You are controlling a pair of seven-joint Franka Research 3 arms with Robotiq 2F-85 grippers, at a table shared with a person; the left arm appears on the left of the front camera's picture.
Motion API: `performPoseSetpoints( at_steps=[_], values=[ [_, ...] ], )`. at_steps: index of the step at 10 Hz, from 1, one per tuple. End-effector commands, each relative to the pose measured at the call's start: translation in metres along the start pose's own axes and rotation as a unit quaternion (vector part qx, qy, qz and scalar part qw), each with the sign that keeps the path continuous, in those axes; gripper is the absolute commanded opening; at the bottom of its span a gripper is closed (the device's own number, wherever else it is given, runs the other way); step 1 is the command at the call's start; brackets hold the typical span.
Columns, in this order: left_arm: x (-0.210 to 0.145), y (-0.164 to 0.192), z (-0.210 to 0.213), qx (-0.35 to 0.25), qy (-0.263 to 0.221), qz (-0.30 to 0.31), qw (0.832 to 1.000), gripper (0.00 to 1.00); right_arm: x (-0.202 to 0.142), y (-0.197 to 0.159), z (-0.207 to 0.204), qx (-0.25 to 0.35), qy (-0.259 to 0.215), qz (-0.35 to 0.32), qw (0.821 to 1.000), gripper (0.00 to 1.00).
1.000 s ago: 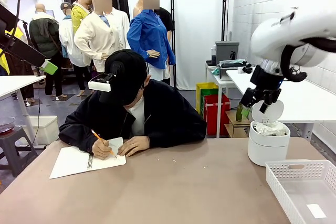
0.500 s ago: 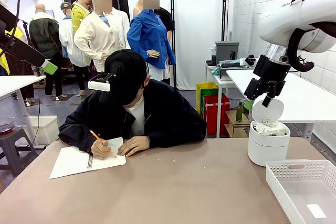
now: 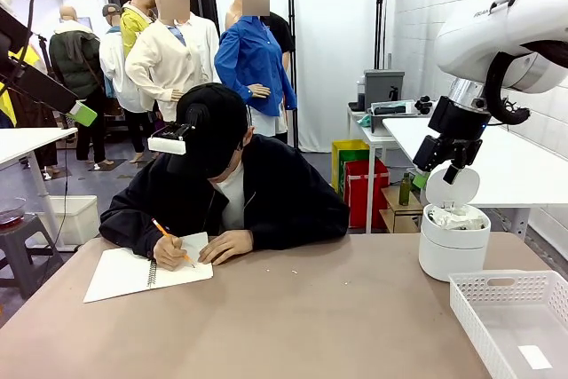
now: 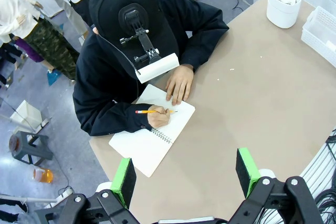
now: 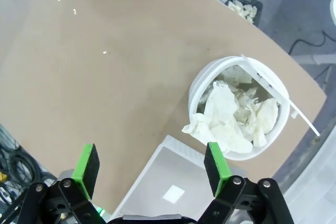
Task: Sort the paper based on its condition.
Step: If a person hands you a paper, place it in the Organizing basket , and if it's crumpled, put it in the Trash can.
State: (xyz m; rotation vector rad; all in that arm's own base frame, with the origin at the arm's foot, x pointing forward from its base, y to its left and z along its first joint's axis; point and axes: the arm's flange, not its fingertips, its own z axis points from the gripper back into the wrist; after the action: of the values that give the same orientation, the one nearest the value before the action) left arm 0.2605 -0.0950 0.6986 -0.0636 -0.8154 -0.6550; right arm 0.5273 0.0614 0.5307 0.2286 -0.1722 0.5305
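Right pincer [image 5: 149, 166] wide open, empty, poised high above white bin [image 5: 202, 80] of crumpled paper [image 5: 231, 121].

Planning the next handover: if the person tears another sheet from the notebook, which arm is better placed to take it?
Probably the left. The left gripper hangs open above the notebook. The right gripper, also open, is over the white bin.

The white basket [image 3: 510, 321] runs off the front view's lower right edge, its far corner unseen.
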Motion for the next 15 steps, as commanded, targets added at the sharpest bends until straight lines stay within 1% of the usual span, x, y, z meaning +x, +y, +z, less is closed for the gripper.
performPoseSetpoints(
  at_steps=[1, 7, 8, 10, 11, 13, 15],
  values=[
    [0.000, 0.000, 0.000, 0.001, 0.000, 0.001, 1.000, 1.00, 0.002, -0.001, 0.000, -0.003, -0.006, -0.006, 1.000, 1.00],
    [0.000, 0.000, 0.000, 0.001, 0.000, 0.001, 1.000, 1.00, 0.002, -0.001, 0.000, -0.003, -0.006, -0.006, 1.000, 1.00],
    [0.000, 0.000, 0.000, 0.001, 0.000, 0.001, 1.000, 1.00, 0.000, 0.000, 0.000, 0.000, 0.000, 0.000, 1.000, 1.00],
    [0.000, 0.000, 0.000, 0.001, 0.000, 0.001, 1.000, 1.00, -0.022, 0.033, 0.051, 0.057, -0.026, 0.020, 0.998, 1.00],
    [0.000, 0.000, 0.000, 0.001, 0.000, 0.001, 1.000, 1.00, -0.026, 0.050, 0.067, 0.080, -0.042, 0.025, 0.996, 1.00],
    [0.000, 0.000, 0.000, 0.001, 0.000, 0.001, 1.000, 1.00, -0.029, 0.081, 0.093, 0.115, -0.100, 0.044, 0.987, 1.00],
    [0.000, 0.000, 0.000, 0.001, 0.000, 0.001, 1.000, 1.00, -0.023, 0.110, 0.103, 0.145, -0.149, 0.090, 0.974, 1.00]
  ],
)
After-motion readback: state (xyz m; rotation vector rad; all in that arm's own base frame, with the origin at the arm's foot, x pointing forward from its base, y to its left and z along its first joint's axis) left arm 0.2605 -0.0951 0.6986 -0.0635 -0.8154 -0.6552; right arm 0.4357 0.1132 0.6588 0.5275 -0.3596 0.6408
